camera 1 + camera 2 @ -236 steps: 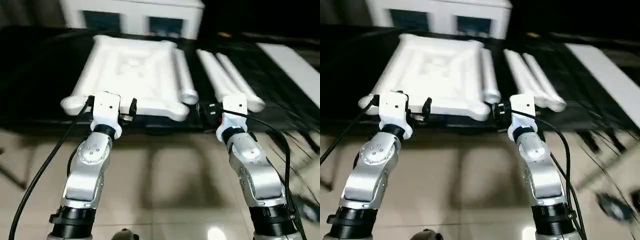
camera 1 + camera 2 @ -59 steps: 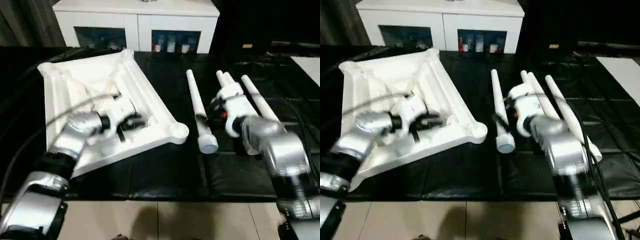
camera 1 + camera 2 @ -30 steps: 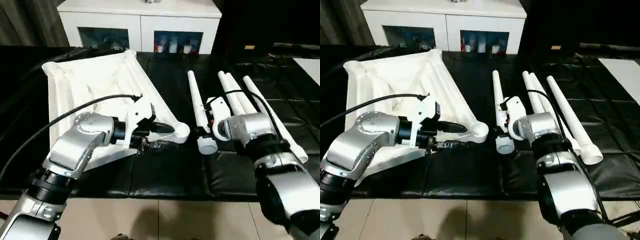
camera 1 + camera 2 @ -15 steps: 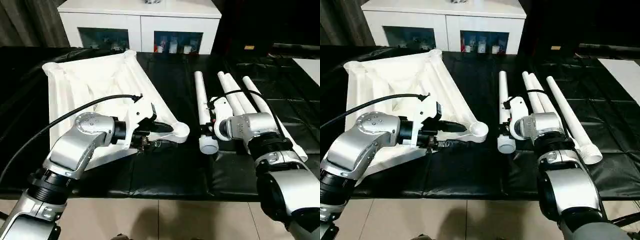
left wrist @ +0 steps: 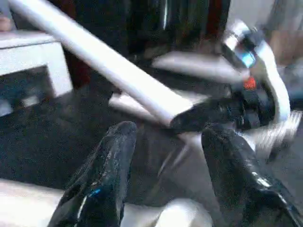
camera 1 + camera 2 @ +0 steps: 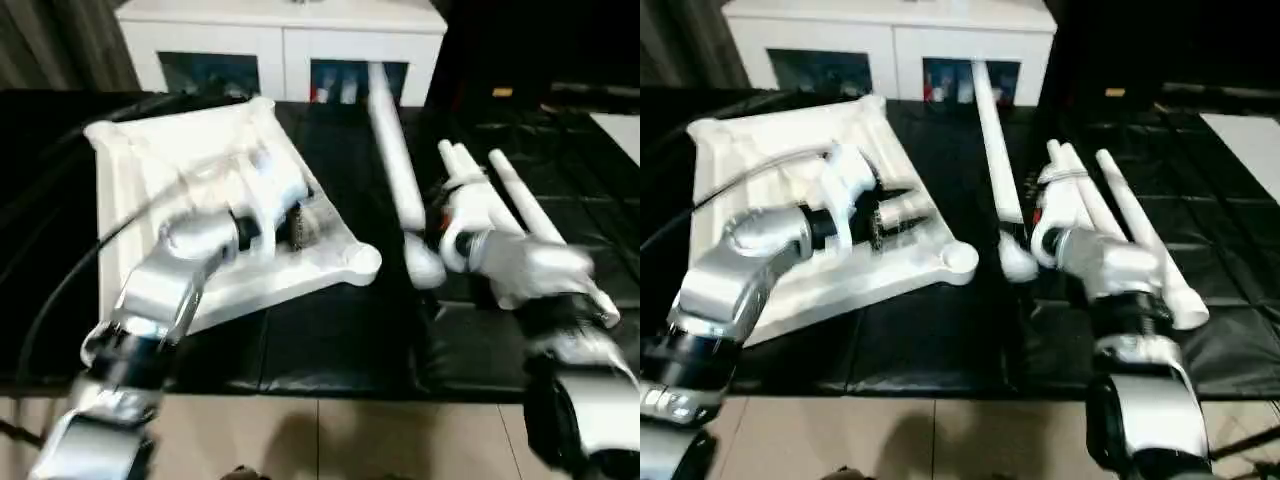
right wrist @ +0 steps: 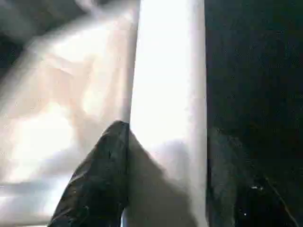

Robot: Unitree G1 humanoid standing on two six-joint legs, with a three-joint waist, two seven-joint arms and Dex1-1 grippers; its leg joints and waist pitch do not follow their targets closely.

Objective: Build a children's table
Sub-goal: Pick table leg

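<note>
**Leg lifted off the mat, socket waiting**

Floor tiles run along the near edge of the black padded mat (image 6: 330,350), and both silver forearms reach over it. The right gripper (image 7: 163,142) is clenched on one long tapered white tube leg (image 6: 395,160); half a second ago that leg lay flat beside the others, and now its thin end tilts up toward the white cabinet (image 6: 280,40). The left gripper (image 5: 165,156) has its fingers spread and empty, just above the white plastic rectangular tabletop (image 6: 140,180), which lies ribbed side up on the left of the mat. Its round corner socket (image 6: 362,260) sits near the leg's thick end, so insertion looks likely next. Three more white legs (image 6: 520,200) lie to the right, close by; open mat remains between tabletop and legs for swinging.
</note>
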